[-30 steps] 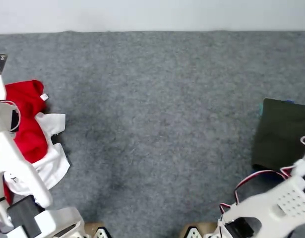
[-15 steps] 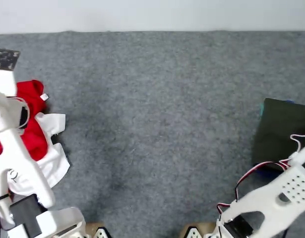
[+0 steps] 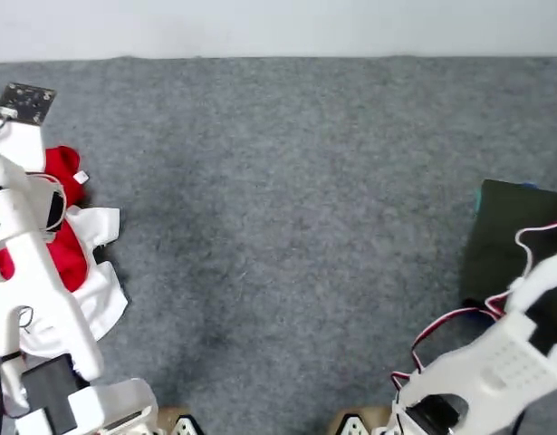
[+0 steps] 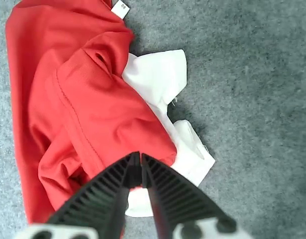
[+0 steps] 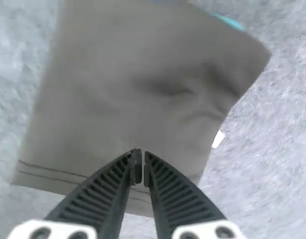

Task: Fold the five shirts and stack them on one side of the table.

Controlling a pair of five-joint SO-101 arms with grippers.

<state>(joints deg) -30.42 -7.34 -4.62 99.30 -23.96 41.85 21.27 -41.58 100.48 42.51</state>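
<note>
A crumpled red cotton shirt lies in a heap at the left edge of the grey felt-covered surface, draped over a rumpled white shirt whose sleeve and hem stick out from under it on the side towards the middle of the surface. A small white label shows at the red shirt's far end. The left gripper hangs over the near edge of the red shirt, where red cloth meets white; its two ribbed black jaws are pressed together with barely a slit between them, and no cloth is seen caught in them. At the right edge of the surface lies a dark olive shirt folded into a neat rectangle, with a thin turquoise strip of fabric peeking out from beneath its far edge. The right gripper is over the near part of this folded shirt, its jaws likewise closed tip to tip and holding nothing.
</note>
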